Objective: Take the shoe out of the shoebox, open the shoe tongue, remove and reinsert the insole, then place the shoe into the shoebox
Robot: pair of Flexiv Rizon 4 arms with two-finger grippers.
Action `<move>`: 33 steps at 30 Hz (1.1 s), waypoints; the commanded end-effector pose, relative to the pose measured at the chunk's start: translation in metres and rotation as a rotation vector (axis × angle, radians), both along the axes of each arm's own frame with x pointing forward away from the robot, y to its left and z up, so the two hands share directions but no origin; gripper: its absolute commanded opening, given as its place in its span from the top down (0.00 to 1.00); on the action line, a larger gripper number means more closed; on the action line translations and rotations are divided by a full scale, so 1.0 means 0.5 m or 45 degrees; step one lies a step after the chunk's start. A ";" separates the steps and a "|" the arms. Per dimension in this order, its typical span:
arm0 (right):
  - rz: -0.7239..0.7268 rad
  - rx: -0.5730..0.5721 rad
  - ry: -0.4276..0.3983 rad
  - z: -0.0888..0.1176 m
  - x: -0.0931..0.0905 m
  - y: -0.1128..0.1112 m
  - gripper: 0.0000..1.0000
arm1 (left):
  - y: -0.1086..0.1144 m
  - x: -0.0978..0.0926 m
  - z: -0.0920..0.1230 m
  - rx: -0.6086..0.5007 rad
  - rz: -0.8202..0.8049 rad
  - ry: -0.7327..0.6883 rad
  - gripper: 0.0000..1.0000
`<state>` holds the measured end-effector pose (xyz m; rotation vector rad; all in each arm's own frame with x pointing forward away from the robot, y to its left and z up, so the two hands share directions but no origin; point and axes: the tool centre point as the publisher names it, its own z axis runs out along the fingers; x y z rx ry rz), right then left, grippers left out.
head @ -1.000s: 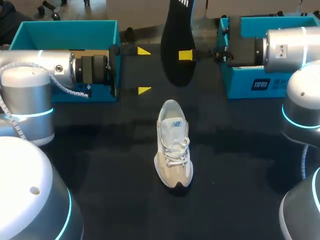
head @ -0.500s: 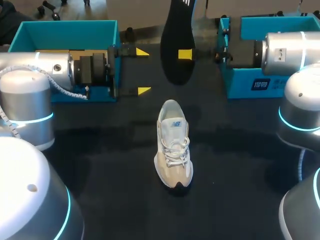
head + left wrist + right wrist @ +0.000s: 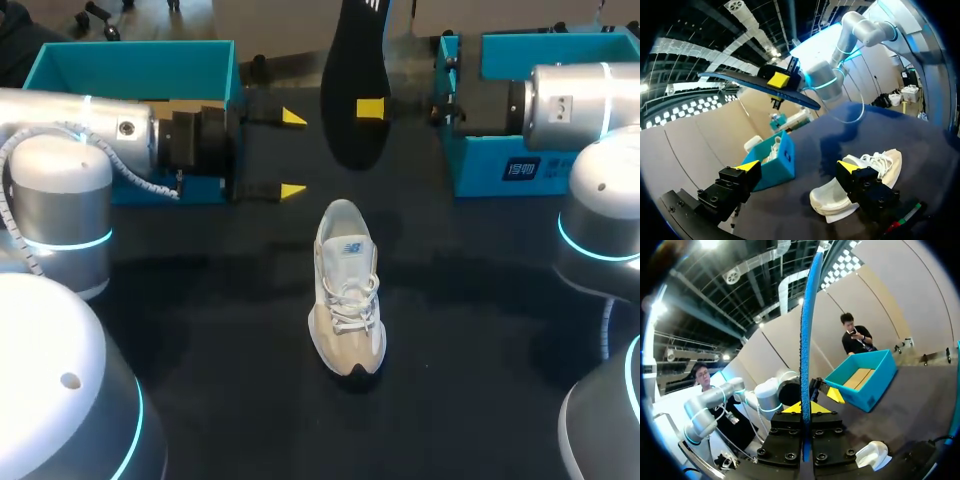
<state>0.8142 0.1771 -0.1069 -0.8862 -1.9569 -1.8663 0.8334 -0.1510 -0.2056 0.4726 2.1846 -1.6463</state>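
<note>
Head camera: high behind robot, looking down on worktop point(image 3: 480, 330). Wrist cameras low, facing each other; all three share shoe point(image 3: 346, 290).

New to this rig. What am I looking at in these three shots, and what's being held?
A robot with two arms works at a dark table. The overhead picture looks down from behind it; each round picture comes from a camera on one wrist. A pale shoe sits mid-table, with a teal left box and right box at the back. The right gripper is shut on a dark insole, holding it up in the air. The left gripper is open and empty, near the left box.
</note>
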 end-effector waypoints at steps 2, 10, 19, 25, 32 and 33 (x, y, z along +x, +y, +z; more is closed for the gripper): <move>-0.001 -0.004 -0.015 -0.002 0.003 0.004 1.00 | 0.003 -0.004 -0.014 0.123 -0.055 0.084 0.00; 0.024 0.013 -0.033 -0.016 0.019 0.013 1.00 | 0.038 -0.025 -0.050 0.299 -0.083 0.252 0.00; 0.053 0.064 -0.002 -0.060 0.022 0.016 1.00 | 0.064 -0.045 -0.089 0.495 -0.086 0.410 0.00; 0.064 0.101 -0.011 -0.094 0.017 0.009 1.00 | 0.082 -0.063 -0.115 0.637 -0.073 0.549 0.00; 0.062 0.113 0.000 -0.127 0.020 0.011 1.00 | 0.084 -0.065 -0.130 0.716 -0.072 0.624 0.00; 0.061 0.113 0.002 -0.131 0.021 0.011 1.00 | 0.083 -0.066 -0.132 0.724 -0.075 0.625 0.00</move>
